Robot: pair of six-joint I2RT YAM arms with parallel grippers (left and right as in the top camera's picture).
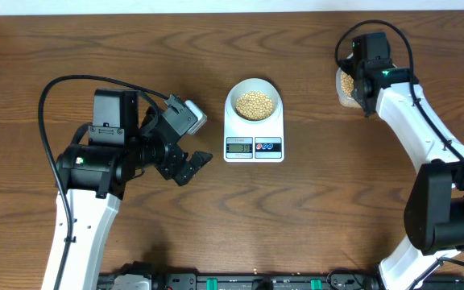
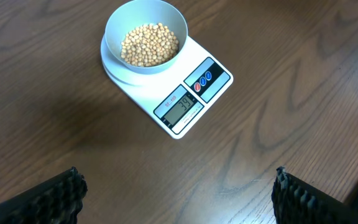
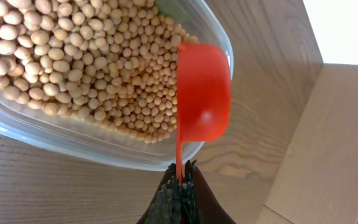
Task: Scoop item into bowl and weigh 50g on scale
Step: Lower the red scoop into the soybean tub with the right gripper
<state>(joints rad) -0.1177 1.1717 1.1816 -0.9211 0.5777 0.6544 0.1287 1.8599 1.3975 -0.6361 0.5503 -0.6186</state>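
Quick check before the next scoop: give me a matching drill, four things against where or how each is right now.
1 bowl
2 red scoop
3 clear container
4 left fingers

A open, empty, left of the scale
B on the scale, holding beans
C pinched by the right fingers
D filled with beans, right of the scale

Pairs: 1-B, 2-C, 3-D, 4-A

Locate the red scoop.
In the right wrist view, the red scoop is pinched by its handle between the fingers of the right gripper, at the edge of the clear soybean container, right of the scale.
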